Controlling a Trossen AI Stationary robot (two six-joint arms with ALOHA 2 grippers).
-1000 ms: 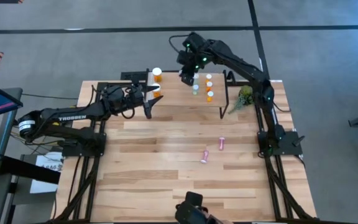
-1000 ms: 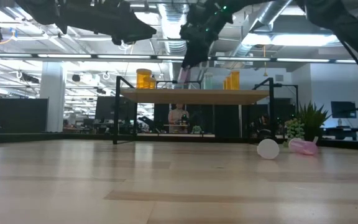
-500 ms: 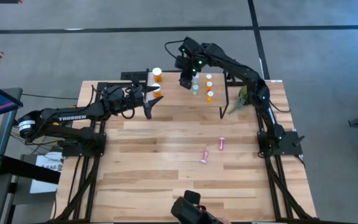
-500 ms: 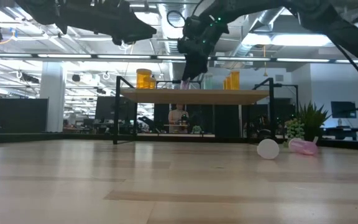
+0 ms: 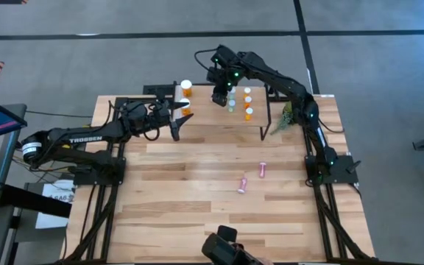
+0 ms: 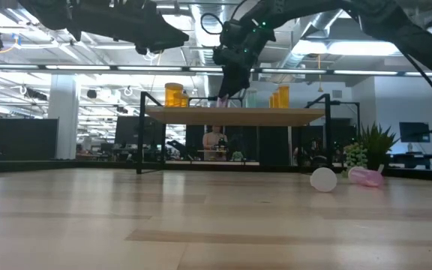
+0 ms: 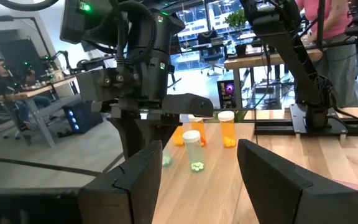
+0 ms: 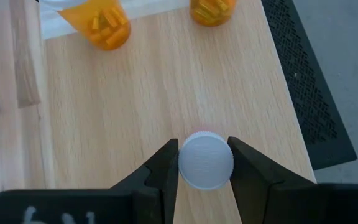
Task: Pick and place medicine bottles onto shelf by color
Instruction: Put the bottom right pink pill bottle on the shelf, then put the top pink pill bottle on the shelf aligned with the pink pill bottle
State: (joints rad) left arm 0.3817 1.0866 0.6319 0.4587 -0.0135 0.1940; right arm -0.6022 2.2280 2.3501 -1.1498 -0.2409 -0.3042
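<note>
The shelf (image 5: 205,110) stands at the table's far edge. On it stand two large orange bottles (image 5: 186,88) at the left end, and two pale green bottles (image 5: 232,104) and small orange bottles (image 5: 248,112) at the right. My right gripper (image 5: 220,94) reaches over the shelf's middle, shut on a pink bottle (image 6: 221,100). My left gripper (image 5: 179,118) hovers open and level by the shelf's left end, holding nothing. Two more pink bottles (image 5: 262,170) (image 5: 242,185) lie on their sides on the table. My right gripper pinches the pink bottle's white cap (image 8: 205,160) between its two fingers, one on either side of its rim. The fingers come steeply from above. The bottle hangs upright below them, its bottom at the shelf top (image 6: 235,112); whether it rests there I cannot tell.
A small green plant (image 5: 289,114) stands just off the shelf's right end. A dark camera mount (image 5: 223,246) sits at the table's near edge. The table's middle is bare wood apart from the two lying bottles. People show in the room beyond.
My right gripper has sunk toward the shelf with the pink bottle, which stays upright and now stands with its bottom at the shelf top. The fingers stay shut on the cap.
</note>
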